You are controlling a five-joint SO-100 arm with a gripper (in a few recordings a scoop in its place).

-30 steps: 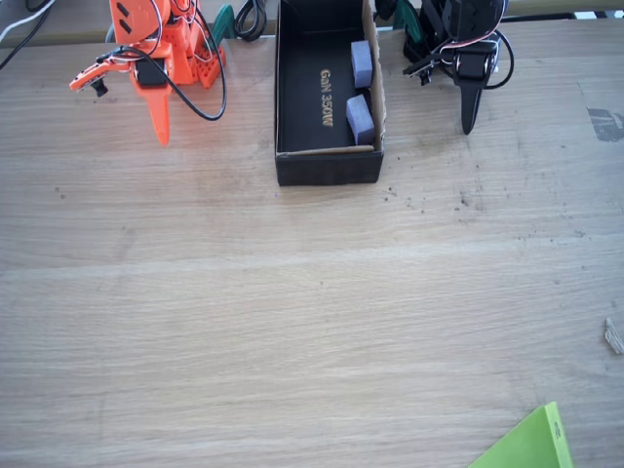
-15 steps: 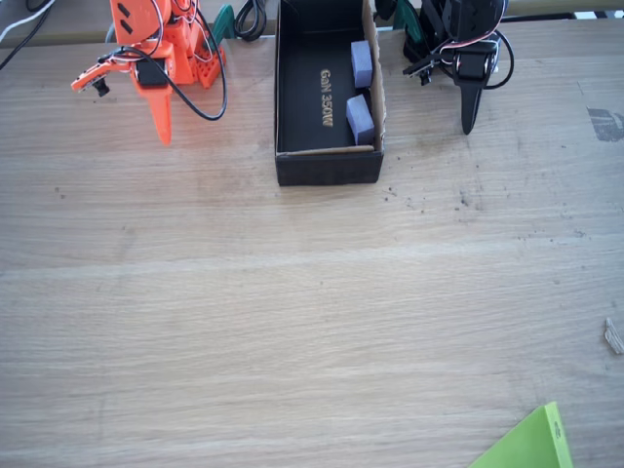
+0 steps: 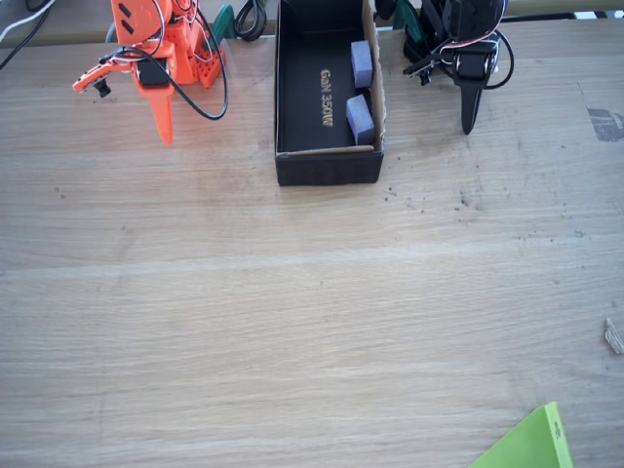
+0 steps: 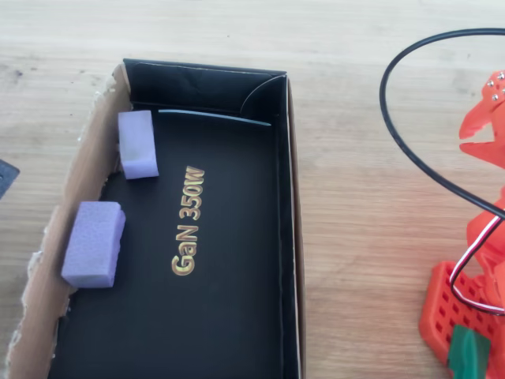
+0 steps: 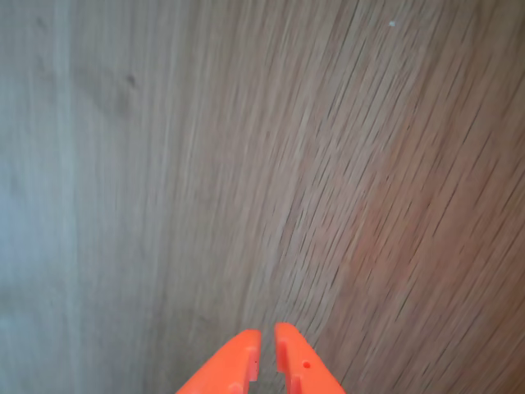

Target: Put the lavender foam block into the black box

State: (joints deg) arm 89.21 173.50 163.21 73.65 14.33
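So from where I'm sitting this one looks basically done; the black box [image 3: 328,93] has two foam pieces in it, both tucked against its torn cardboard wall. In the overhead view the lavender foam block [image 4: 94,243], the bluer and slightly rumpled one, lies flat on the box floor just beside the gold GaN 350W lettering [image 4: 188,221]; the paler block [image 4: 137,144] sits further along the same wall, nearer the box's end wall, close by but not touching it as far as I can tell.

My orange pincer [image 3: 160,115] hangs well off to the left of the box in the fixed view, tip pointing down at the bare wooden surface [image 3: 292,322]; in the wrist view its two fingers [image 5: 230,365] are pressed almost together with only a sliver of a gap and nothing between them, so it's closed and empty.

What's left, I'd guess: nothing for the block itself, maybe just parking the arm.

Versus a second ago: both blocks and the box sit exactly where they were; the pincer has drifted only a hair, the tip a touch nearer the box, so it's practically settled.
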